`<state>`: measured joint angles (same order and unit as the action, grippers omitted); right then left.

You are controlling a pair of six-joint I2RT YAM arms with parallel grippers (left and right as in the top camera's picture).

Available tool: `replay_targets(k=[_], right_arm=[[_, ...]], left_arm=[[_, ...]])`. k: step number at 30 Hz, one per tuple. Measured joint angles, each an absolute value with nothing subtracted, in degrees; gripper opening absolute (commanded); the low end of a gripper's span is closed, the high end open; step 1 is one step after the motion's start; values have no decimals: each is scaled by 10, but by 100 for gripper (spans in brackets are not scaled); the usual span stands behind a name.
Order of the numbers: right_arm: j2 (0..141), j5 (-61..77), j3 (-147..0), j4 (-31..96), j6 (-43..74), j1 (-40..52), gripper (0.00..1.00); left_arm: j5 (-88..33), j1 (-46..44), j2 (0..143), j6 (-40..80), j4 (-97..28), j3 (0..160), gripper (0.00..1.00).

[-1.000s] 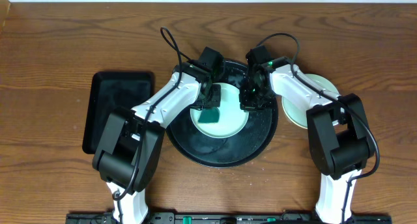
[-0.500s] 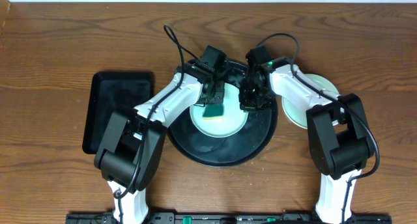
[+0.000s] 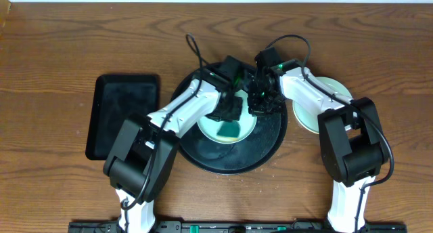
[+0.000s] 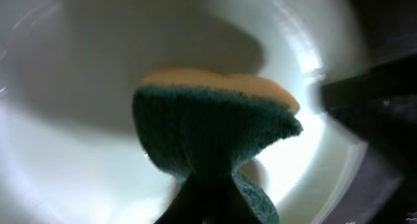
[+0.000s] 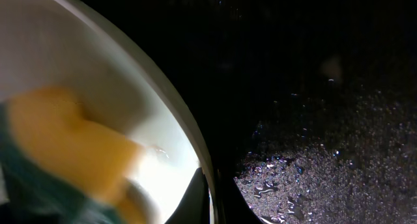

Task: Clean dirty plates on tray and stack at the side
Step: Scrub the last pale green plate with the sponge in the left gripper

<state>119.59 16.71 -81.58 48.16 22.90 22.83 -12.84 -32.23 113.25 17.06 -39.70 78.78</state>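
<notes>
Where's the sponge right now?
Overhead, the sponge sits at the centre of the tray, pinched in the left gripper and pressed on the mint plate, just left of the right gripper.

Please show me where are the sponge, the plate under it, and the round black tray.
sponge (image 4: pixel 215 136), left wrist view, green scouring face.
plate (image 4: pixel 58 152), left wrist view, bare inner surface.
tray (image 3: pixel 233 158), overhead view, bare floor near the front rim.

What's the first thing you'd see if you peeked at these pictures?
Over the large round black tray in the middle of the brown wooden table, the left gripper presses a squashed green and yellow sponge onto a pale mint green round plate. The right gripper pinches that plate's rim.
</notes>
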Motion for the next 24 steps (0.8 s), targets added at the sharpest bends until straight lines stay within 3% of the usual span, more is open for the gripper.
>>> replay_targets(k=[4,10,17,24], right_arm=[[1196,167,-816,482,229,228,1],[1196,167,-816,482,229,228,1],[1196,170,-815,483,229,228,1],[1196,170,-815,482,229,228,1]], left_arm=[[-139,-327,1133,166,-329,787,8],[-56,-285,1134,166,-327,787,7],[-53,-246,1133,164,-413,794,7],[-140,-258,1133,150,-479,795,8]])
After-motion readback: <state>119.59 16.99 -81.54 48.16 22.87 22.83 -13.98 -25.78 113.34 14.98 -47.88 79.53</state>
